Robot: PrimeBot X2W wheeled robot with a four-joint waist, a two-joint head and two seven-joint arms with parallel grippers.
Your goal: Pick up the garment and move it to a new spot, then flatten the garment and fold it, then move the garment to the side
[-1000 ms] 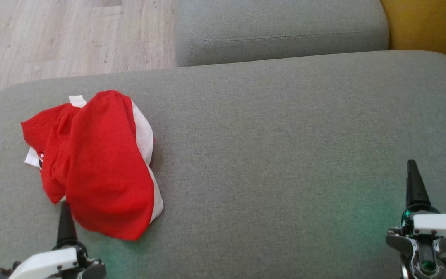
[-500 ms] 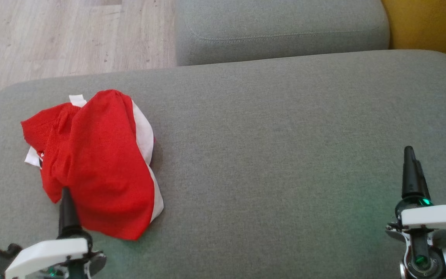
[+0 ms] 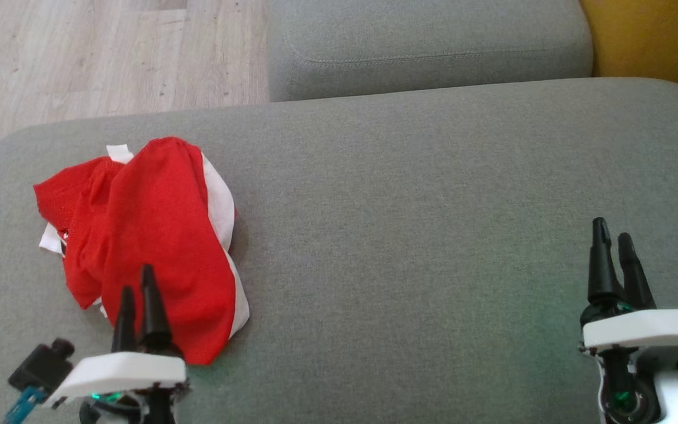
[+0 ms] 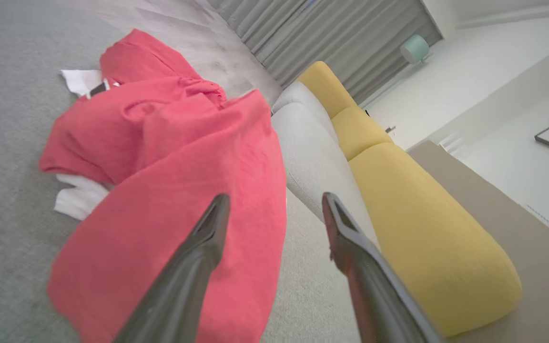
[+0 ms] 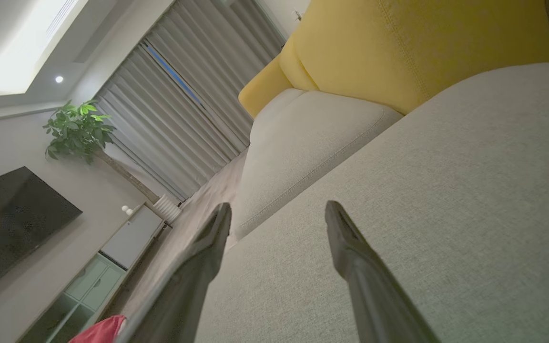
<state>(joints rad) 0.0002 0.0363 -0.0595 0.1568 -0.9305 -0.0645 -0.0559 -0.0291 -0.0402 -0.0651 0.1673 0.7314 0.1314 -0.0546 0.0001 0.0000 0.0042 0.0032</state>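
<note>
The crumpled garment [image 3: 156, 247] lies near the cushion's [image 3: 404, 235] left edge, with the wide-spread left pincer [image 3: 138, 278] at its near hem and the equally wide right pincer [image 3: 611, 228] well apart over the cushion's right side.

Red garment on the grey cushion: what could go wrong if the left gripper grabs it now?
The red garment is bunched in layers, so the open left gripper might pinch only the top fold. It also lies near the left edge of the cushion, so a push could slide it toward the floor.
</note>
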